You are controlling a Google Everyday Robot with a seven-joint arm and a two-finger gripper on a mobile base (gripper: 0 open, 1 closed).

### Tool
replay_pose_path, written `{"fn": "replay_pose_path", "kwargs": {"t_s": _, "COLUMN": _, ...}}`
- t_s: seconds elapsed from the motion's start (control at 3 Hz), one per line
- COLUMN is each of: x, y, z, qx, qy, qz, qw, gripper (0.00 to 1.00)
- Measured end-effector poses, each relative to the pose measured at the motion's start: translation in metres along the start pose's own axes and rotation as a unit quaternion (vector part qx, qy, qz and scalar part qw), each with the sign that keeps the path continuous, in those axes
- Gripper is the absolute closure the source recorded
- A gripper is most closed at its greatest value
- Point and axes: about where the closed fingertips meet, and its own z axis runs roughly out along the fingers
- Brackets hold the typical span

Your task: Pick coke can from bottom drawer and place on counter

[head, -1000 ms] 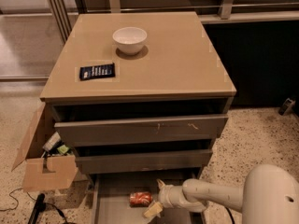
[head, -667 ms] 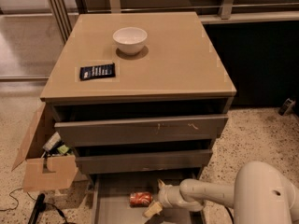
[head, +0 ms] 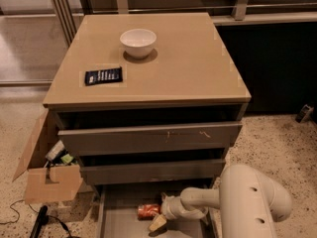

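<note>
A white bowl (head: 138, 42) stands upright, well apart from a flat black packet (head: 103, 76) lying nearer the viewer on its left. On the speckled floor (head: 277, 143), far left, an open cardboard box (head: 47, 182) holds small items; a thin cable (head: 15, 216) trails beside it.

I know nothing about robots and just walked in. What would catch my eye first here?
First, the bulky white robot arm at the bottom right, reaching into the open bottom drawer. There its gripper sits right beside a red coke can lying on its side. Up on the glossy tan counter are a white bowl near the back and a flat black packet towards the left edge.
</note>
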Motion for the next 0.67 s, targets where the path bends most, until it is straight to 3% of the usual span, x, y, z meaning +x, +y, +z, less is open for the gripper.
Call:
{"fn": "replay_pose_path", "kwargs": {"t_s": 0.33, "x": 0.0, "y": 0.0, "z": 0.0, "qx": 0.0, "qy": 0.0, "qz": 0.0, "qw": 1.0, "gripper": 0.13}}
{"fn": "replay_pose_path", "kwargs": {"t_s": 0.67, "x": 0.0, "y": 0.0001, "z": 0.0, "qx": 0.0, "qy": 0.0, "qz": 0.0, "qw": 1.0, "gripper": 0.36}}
